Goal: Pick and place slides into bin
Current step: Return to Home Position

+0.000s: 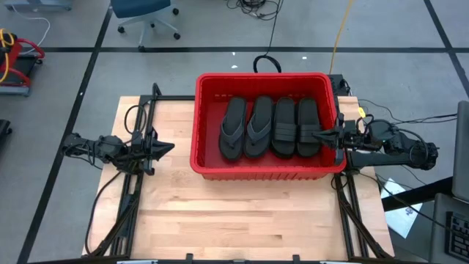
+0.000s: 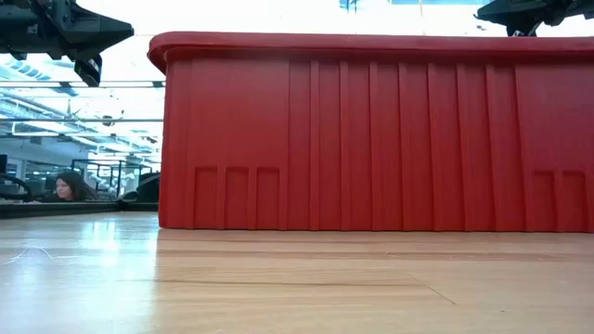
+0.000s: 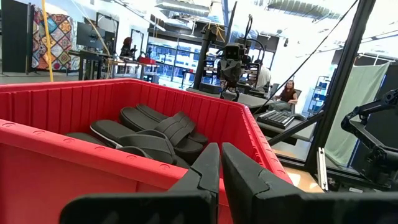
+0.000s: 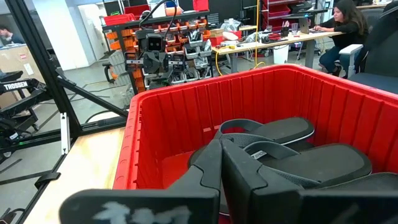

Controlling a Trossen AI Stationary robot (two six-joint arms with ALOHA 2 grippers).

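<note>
Several black slides lie side by side, soles down, in the red bin (image 1: 212,165) at the table's far middle: a thong-strap pair (image 1: 245,128) on the left and a band-strap pair (image 1: 295,128) on the right. My left gripper (image 1: 170,148) is shut and empty, left of the bin and above the table. My right gripper (image 1: 321,134) is shut and empty, over the bin's right rim, its tips above the rightmost slide (image 4: 311,165). The slides also show in the left wrist view (image 3: 155,127).
The bin's tall red wall (image 2: 371,139) fills the low view. Bare wooden table (image 1: 242,213) lies in front of the bin and to its left. People sit at desks in the room beyond (image 4: 342,18).
</note>
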